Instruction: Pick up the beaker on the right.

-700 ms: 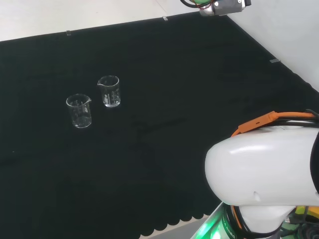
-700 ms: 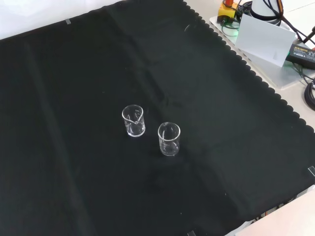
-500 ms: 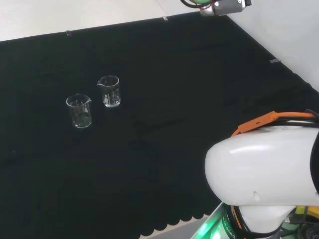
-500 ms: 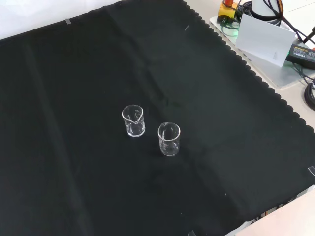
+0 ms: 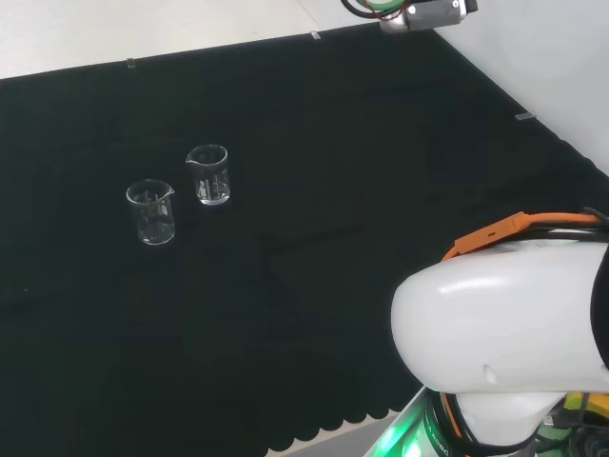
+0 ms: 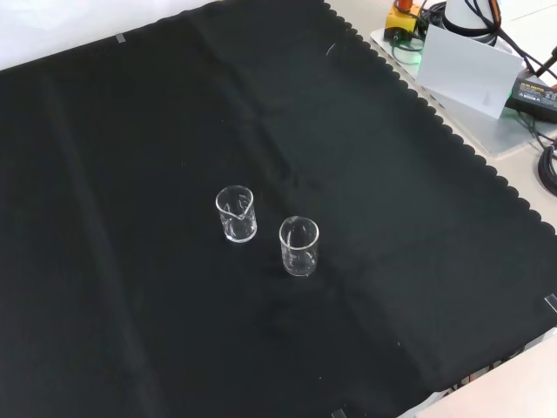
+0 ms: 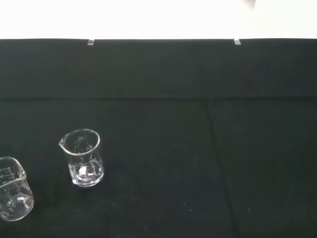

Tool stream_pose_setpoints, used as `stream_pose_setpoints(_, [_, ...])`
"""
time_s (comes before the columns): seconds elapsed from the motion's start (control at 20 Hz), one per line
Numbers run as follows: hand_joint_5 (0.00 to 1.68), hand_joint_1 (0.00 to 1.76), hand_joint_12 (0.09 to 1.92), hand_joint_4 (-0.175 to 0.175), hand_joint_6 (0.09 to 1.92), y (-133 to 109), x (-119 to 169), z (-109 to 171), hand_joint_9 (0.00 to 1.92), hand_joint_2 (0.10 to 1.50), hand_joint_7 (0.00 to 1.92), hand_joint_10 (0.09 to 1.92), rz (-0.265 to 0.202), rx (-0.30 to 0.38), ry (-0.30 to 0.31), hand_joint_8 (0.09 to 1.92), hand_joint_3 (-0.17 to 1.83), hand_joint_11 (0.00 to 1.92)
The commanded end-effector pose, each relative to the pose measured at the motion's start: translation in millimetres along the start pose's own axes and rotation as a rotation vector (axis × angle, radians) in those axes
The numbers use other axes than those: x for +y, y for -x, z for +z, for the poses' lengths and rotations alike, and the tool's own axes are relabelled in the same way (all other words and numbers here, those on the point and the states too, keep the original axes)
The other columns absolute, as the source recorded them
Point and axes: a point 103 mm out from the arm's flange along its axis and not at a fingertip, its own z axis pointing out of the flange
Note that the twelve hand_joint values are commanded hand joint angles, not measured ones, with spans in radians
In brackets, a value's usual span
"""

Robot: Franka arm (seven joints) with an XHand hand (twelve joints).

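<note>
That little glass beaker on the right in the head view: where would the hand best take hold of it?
Probably round the straight wall of the right beaker, at mid-height, below the flared rim. It stands upright with its spout toward the other beaker. Coming in from the bare cloth on its right, head view, avoids both.

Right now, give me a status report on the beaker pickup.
Hand not on the cloth yet. Two beakers upright, apart, untouched; right beaker in the head view is the target. Left beaker close beside it.

A second clear beaker (image 5: 152, 211) stands upright on black cloth (image 5: 333, 143).
</note>
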Motion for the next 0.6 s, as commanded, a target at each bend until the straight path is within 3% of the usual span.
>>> stream_pose_setpoints(0.05, [0.20,0.18,0.83,-0.029,0.09,18.4,11.8,22.0,0.11,1.28,0.09,0.62,0.009,0.029,-0.042,0.46,0.20,0.00])
stream_pose_setpoints(0.3, [0.19,0.33,0.84,-0.033,0.09,32.7,21.3,49.1,0.11,1.20,0.10,0.63,0.020,0.045,-0.067,0.48,0.17,0.00])
stream_pose_setpoints(0.6, [0.20,0.37,0.87,-0.039,0.09,35.7,39.2,89.3,0.13,1.17,0.11,0.64,0.039,0.089,-0.095,0.49,0.16,0.00])
